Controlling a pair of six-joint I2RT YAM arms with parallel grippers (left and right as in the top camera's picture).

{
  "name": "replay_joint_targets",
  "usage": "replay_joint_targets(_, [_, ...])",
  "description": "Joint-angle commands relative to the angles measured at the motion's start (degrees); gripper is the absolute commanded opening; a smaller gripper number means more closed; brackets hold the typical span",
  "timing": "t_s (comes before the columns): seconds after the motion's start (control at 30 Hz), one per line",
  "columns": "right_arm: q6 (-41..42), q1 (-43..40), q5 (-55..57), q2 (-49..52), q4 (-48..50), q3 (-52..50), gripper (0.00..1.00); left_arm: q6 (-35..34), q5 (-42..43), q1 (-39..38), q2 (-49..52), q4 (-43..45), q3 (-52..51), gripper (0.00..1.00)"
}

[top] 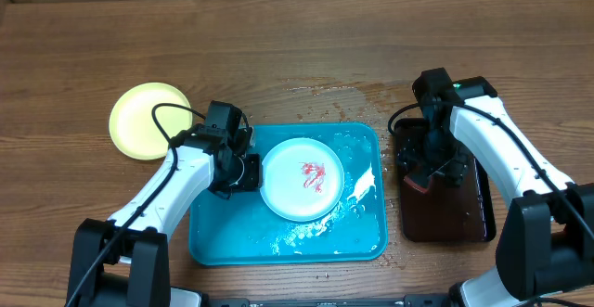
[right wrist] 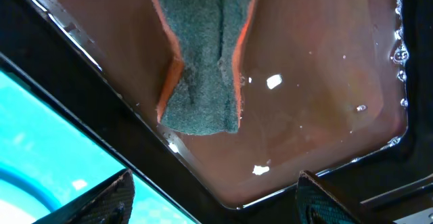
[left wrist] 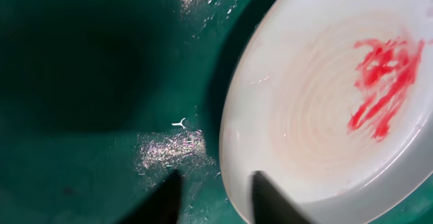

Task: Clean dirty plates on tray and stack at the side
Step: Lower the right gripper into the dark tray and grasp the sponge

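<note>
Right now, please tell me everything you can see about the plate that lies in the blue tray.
The plate is round, shallow and white, seemingly plastic, with a red smear just right of its centre. It lies flat near the middle of the wet turquoise tray. The left gripper stands open at its left rim, one finger over the plate, one over the tray; contact is unclear.
</note>
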Motion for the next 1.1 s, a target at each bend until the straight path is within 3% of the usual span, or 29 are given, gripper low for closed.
replay_joint_targets(0.0, [1.31, 0.17, -0.09, -0.46, 0.59, -0.17, 0.79, -1.03, -0.83, 0.22, 0.76, -0.28, -0.63, 0.66])
replay_joint_targets(0.03, [1.29, 0.15, -0.24, -0.46, 0.57, -0.17, 0.79, -1.77, -0.94, 0.24, 0.85, -0.26, -1.09, 0.72])
replay_joint_targets(0.1, [1.27, 0.17, -0.26, -0.46, 0.59, -0.17, 0.79, -3.41, -1.31, 0.22, 0.98, 0.15, -1.88, 0.73])
replay_joint_targets(0.33, [1.27, 0.17, -0.68, -0.46, 0.85, -0.17, 0.79, -7.32, 1.7, 0.15, 2.84, 3.21, -3.39, 0.45])
replay_joint_targets(0.57, [1.25, 0.17, -0.87, -0.46, 1.01, -0.17, 0.79, -10.45, 2.82, -0.13, 6.71, 6.73, -3.39, 0.38])
replay_joint_targets(0.77, [0.83, 0.17, -0.87, -0.46, 1.22, -0.17, 0.79, -11.41, 6.27, -0.28, 8.44, 10.05, -3.39, 0.05])
replay_joint_targets(1.07, [1.36, 0.11, 1.01, -0.46, 1.09, -0.24, 0.78, -13.31, 3.61, -0.15, 8.44, 10.69, -3.39, 0.04])
